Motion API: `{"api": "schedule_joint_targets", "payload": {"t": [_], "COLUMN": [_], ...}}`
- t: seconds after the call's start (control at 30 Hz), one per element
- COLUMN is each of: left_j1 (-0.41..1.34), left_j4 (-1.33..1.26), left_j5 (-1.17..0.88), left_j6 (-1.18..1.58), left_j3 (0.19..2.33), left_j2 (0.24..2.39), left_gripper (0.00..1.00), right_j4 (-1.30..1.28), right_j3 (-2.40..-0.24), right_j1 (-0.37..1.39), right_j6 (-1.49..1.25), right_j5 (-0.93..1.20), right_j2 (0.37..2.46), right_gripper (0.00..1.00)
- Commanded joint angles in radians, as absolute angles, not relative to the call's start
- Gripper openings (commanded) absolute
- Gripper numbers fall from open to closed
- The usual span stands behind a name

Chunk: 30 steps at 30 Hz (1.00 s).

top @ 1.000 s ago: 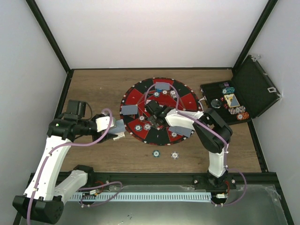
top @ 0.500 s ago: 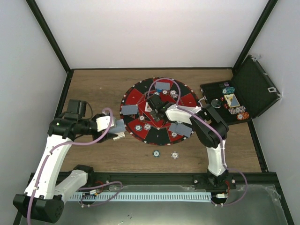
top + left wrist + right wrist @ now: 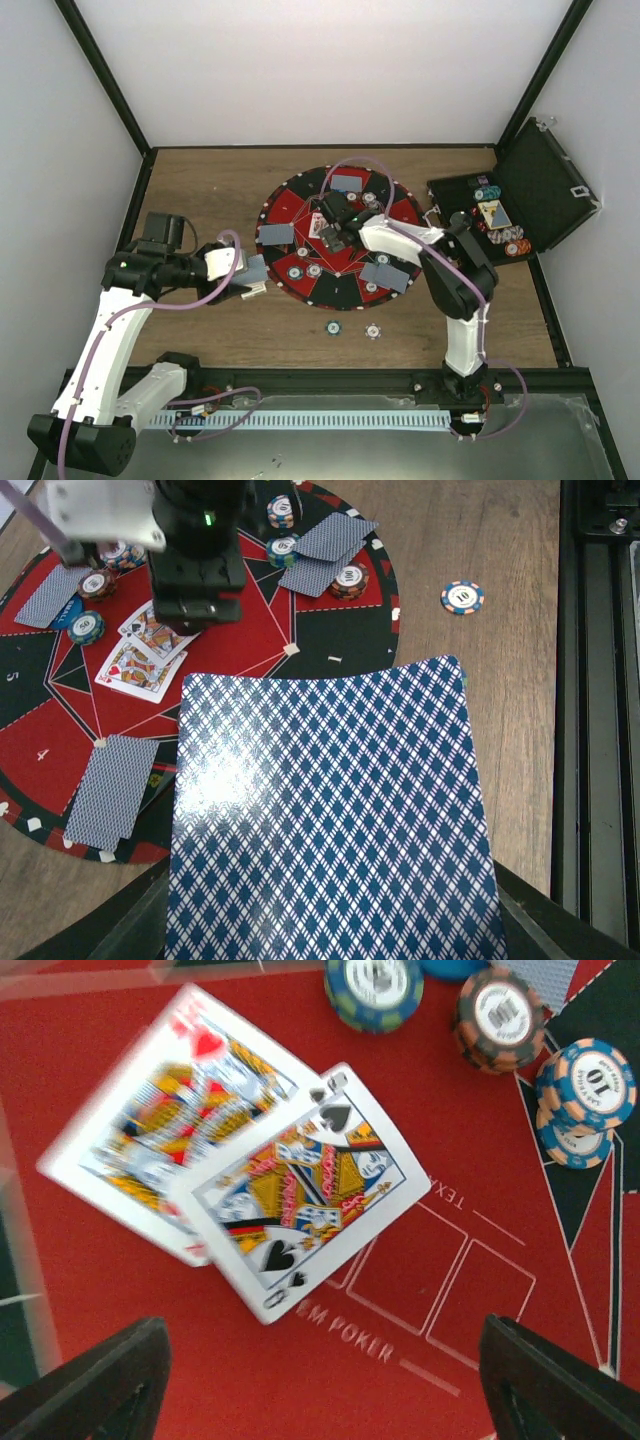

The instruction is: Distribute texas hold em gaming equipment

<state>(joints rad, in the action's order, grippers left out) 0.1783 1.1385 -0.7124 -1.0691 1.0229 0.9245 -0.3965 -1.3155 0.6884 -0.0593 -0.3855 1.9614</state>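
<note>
My left gripper [image 3: 252, 272] is shut on grey-blue-backed playing cards [image 3: 330, 820], held flat at the left rim of the red-and-black mat [image 3: 290, 205]; the top card's back hides the jaws. My right gripper [image 3: 325, 1385] hangs open just above the mat's red centre, nothing between its fingers [image 3: 90, 1385]. Beside it lie two face-up cards, a queen of spades [image 3: 305, 1195] overlapping a heart court card [image 3: 160, 1125]. Face-down card pairs [image 3: 110, 790] and striped chips [image 3: 500, 1015] lie around the mat's sectors.
Two loose chips [image 3: 332, 327] [image 3: 373, 330] lie on the wood in front of the mat. At the right an open black case [image 3: 545, 190] holds more chips and cards. Black frame posts and white walls enclose the table.
My right gripper has drifted away from me across the mat's centre, uncovering the two face-up cards. The left arm and its cards have stayed still.
</note>
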Motion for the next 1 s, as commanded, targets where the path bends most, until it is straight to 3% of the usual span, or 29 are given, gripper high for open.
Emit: {"api": "schedule_joint_targets", "payload": {"t": [0.0, 0.17, 0.33, 0.97], "left_j1": [0.178, 0.178, 0.178, 0.178], "left_j4": [1.124, 1.124, 1.122, 1.126], "left_j5": [-0.752, -0.752, -0.758, -0.755], "left_j6": [-1.083, -1.083, -1.085, -1.085], "left_j3": [1.027, 1.024, 1.019, 1.018], "left_j2": [0.913, 0.908, 0.911, 0.911], "left_gripper": [0.11, 0.11, 0.11, 0.12], "right_j4": [-0.502, -0.459, -0.339, 0.039], "right_j3": [-1.410, -1.374, -1.247, -1.127], "right_j1": [0.681, 0.681, 0.706, 0.929], "right_j6": [-0.251, -0.428, -0.621, -0.920], "right_j5": [-0.168, 0.216, 0.496, 0.652], "right_j2": [1.749, 1.549, 1.426, 1.505], "right_gripper": [0.89, 0.98, 1.00, 0.98]}}
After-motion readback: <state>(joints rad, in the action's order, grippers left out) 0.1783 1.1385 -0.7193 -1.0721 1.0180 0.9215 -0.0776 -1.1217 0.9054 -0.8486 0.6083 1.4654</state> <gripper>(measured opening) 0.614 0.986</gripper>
